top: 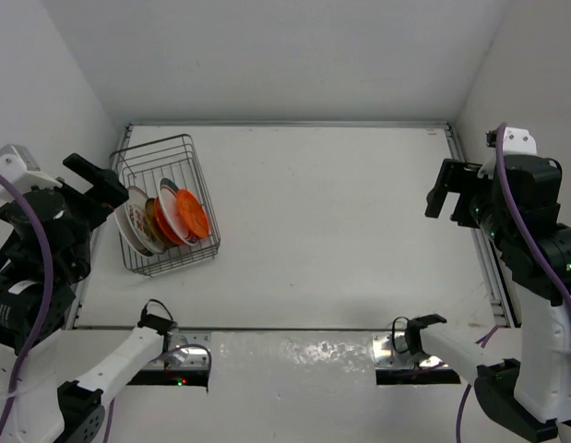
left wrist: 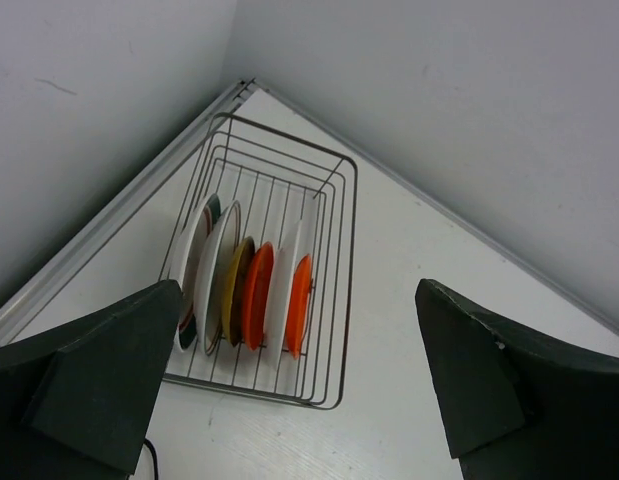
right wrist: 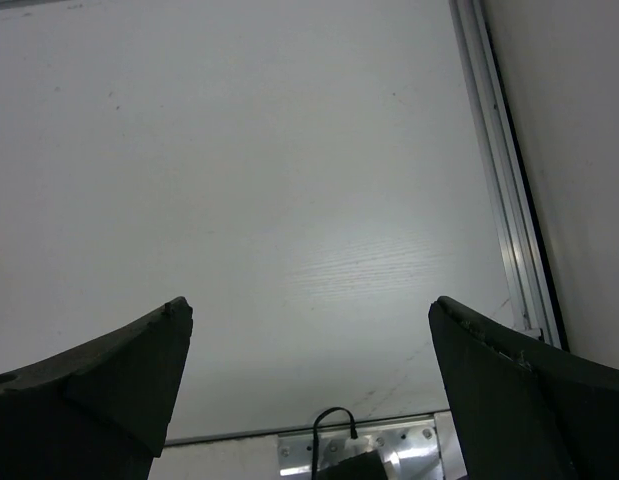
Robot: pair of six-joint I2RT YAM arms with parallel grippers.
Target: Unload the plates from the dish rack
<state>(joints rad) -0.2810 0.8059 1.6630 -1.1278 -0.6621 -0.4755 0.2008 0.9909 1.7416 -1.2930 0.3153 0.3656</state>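
Note:
The dish rack [top: 194, 159] is a grey wire basket at the far left of the table; it also shows in the left wrist view [left wrist: 334, 260]. Several plates [top: 170, 218] stand on edge in its near half, white ones at the left and orange ones [left wrist: 257, 296] at the right. My left gripper [top: 99, 182] is open and empty, raised just left of the rack. My right gripper [top: 448, 196] is open and empty, raised at the far right of the table, well away from the rack.
White walls close in on the left, back and right. A metal rail [right wrist: 501, 180] runs along the table's right edge. Two mounting plates [top: 403, 353] with cables sit at the near edge.

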